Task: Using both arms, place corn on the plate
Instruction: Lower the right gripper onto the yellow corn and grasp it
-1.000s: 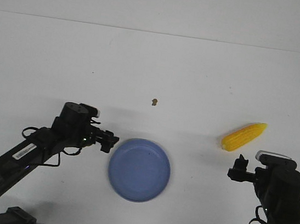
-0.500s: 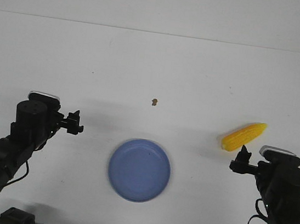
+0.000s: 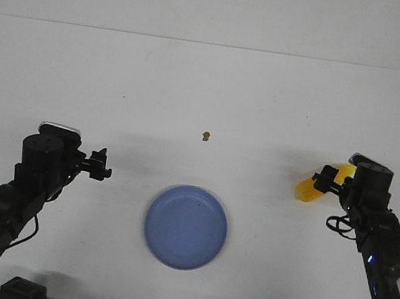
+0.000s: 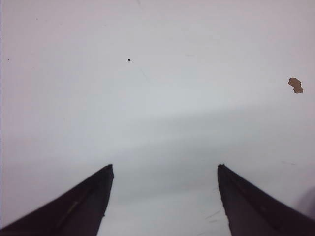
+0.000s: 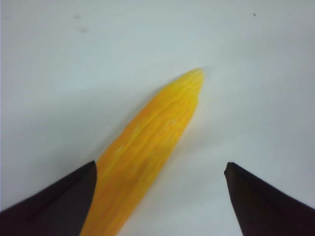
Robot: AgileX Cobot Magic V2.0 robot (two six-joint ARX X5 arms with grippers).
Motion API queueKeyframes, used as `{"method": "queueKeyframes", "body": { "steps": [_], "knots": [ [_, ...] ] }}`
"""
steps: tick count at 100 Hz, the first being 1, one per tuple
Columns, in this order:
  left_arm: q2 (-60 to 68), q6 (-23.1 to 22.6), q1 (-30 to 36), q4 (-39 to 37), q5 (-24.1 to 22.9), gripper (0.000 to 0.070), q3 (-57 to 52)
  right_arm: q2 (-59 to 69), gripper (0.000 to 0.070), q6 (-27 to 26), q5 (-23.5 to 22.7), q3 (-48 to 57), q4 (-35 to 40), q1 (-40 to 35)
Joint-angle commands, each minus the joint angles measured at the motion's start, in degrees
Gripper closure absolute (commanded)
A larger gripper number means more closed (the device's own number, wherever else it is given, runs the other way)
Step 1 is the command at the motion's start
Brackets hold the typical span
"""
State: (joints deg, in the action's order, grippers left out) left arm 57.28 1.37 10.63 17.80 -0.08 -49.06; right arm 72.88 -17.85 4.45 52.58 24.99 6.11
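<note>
Two arms over a white table [image 3: 207, 91], and the blue plate [image 3: 186, 226] sits near the front edge between them, with nothing on it. I'll place the corn on the plate.

The corn [image 3: 310, 187] is lying flat on the table, off to the right of the plate and a bit farther back, well apart from it. Its thick end points toward the plate side, and the tapered end is hidden behind the right arm in the front view. The right gripper [image 3: 324, 178] is right at the cob. In the right wrist view the jaws are spread wide, with the corn [image 5: 147, 147] running up between the two dark fingers [image 5: 54, 206], much closer to one of them. I can't tell if that finger actually touches it. Nothing is gripped.

The left gripper [image 3: 99, 166] hangs to the left of the plate, clearly apart from it. Its wrist camera shows the jaws spread with only bare table [image 4: 157, 98] between the fingers [image 4: 74, 206].

There's also a small brown speck [image 3: 205, 136] on the table, behind the plate, which shows in the left wrist view too [image 4: 295, 85].
</note>
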Motion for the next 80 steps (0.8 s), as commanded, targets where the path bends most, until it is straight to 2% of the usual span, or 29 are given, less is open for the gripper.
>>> {"method": "queueKeyframes", "body": {
  "steps": [1,39,59,64,71,74,76,80],
  "knots": [
    [0.39,-0.50,0.04,-0.24,-0.17,0.0265,-0.50,3.56,0.0149,-1.03,-0.39,2.03,-0.83,0.63],
    [0.39,-0.52,0.04,-0.26,-0.17,0.0265,-0.50,15.65,0.0149,-2.21,-6.21,5.92,-3.85,1.25],
    [0.39,-0.52,0.04,-0.24,-0.17,0.0265,-0.50,19.45,0.0159,-2.43,-8.39,5.92,-2.34,1.22],
    [0.39,-0.52,0.04,-0.24,-0.17,0.0265,-0.50,19.58,0.0218,-2.54,-8.85,5.92,-1.70,1.18],
    [0.39,-0.52,0.04,-0.24,-0.17,0.0265,-0.50,19.45,0.0443,-2.49,-9.07,5.92,-1.25,0.96],
    [0.39,-0.50,0.04,-0.24,-0.17,0.0265,-0.50,19.21,0.0514,-2.45,-9.18,5.92,-1.03,0.87],
    [0.39,-0.52,0.04,-0.24,-0.17,0.0265,-0.50,18.88,0.0538,-2.34,-9.38,5.92,-0.85,0.83],
    [0.39,-0.52,0.04,-0.24,-0.17,0.0265,-0.50,18.34,0.0539,-2.19,-10.29,5.95,-0.85,0.74]
  ]
}}
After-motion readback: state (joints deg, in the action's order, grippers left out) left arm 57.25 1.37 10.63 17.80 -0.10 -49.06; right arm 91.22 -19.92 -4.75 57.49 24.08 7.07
